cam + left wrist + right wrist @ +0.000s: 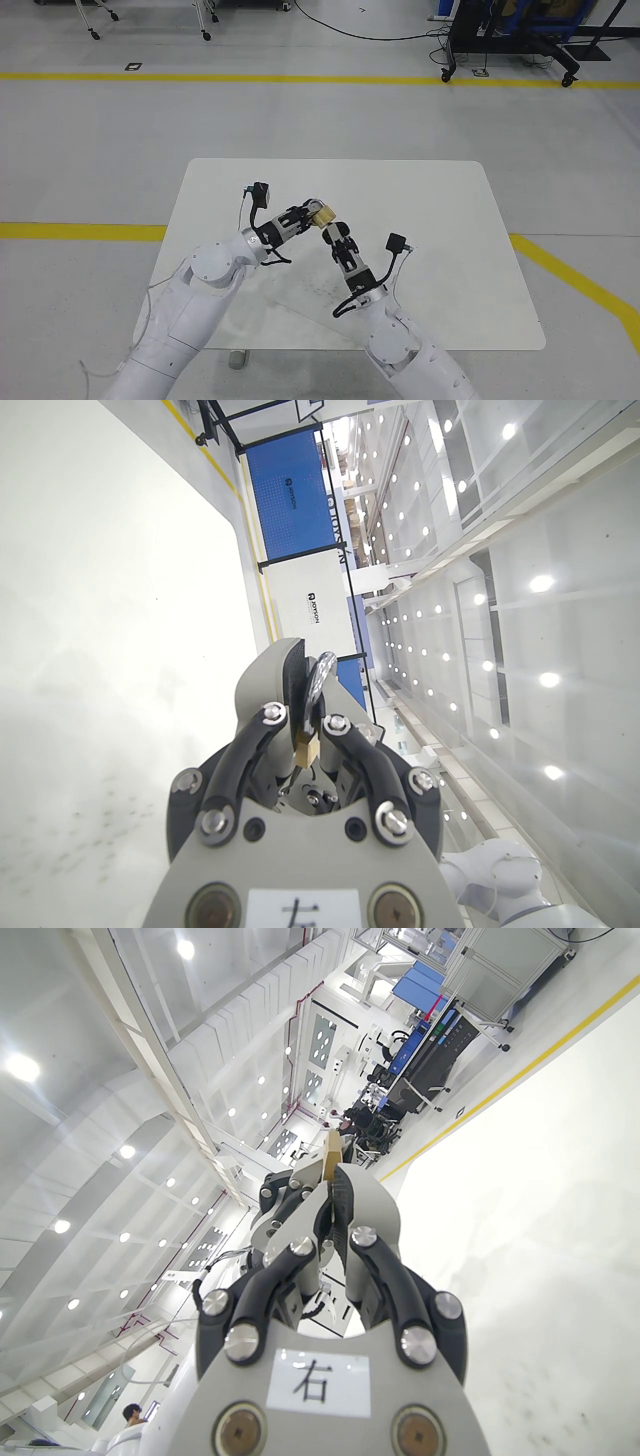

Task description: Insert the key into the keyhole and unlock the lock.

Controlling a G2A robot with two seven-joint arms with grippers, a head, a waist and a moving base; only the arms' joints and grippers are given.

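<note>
Left wrist view — left gripper (pixel 312 672) clamps brass lock (pixel 306 750); right gripper (pixel 332 1180) pinched closed.

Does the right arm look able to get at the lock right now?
Probably yes: the left gripper holds the lock up over the table, and the right gripper sits right at its brass body with nothing between them.

2 sets of fingers (pixel 300 217) crowd lock (pixel 322 212); table (pixel 440 200) around bare.
</note>
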